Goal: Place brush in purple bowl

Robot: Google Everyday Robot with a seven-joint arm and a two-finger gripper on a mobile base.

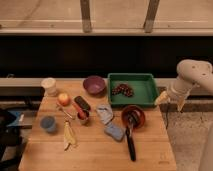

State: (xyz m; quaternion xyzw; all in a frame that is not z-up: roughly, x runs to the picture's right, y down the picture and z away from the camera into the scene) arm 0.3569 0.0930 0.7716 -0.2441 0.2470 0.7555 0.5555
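Note:
The brush (130,140) is a long black stick. Its handle lies on the wooden table (95,150) at the front right and its head rests in the reddish-brown bowl (133,116). The purple bowl (94,84) stands at the back middle of the table, left of the green tray (145,92). My gripper (171,102) hangs off the table's right edge, beside the tray's right front corner, well apart from the brush and the purple bowl. It holds nothing that I can see.
A white cup (49,86), an apple (63,99), a dark block, a small cup with a red object in it, a small blue cup (48,123), a banana peel (69,136), a grey cloth (104,113) and a blue sponge (114,132) lie on the table. Dark items (123,90) lie in the tray.

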